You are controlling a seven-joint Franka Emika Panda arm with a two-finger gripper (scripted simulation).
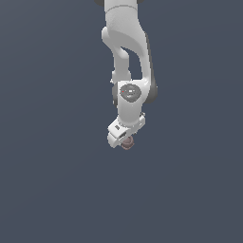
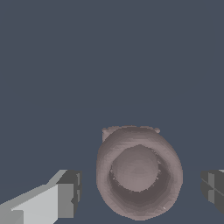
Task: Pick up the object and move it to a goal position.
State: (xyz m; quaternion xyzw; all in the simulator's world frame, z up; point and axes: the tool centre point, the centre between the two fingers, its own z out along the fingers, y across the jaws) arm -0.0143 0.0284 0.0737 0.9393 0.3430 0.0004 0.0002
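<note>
The object (image 2: 138,172) is a small round reddish-brown knob with a hollow centre. In the wrist view it fills the space between my two fingertips (image 2: 69,194), with a clear gap on each side, so nothing touches it. In the exterior view only a small part of the object (image 1: 126,144) shows, just under the white gripper (image 1: 123,137), which hangs from the arm above it. The gripper is open around the object, one finger on either side.
A plain dark grey-blue surface (image 1: 52,180) lies all around. No other objects, containers or edges show in either view.
</note>
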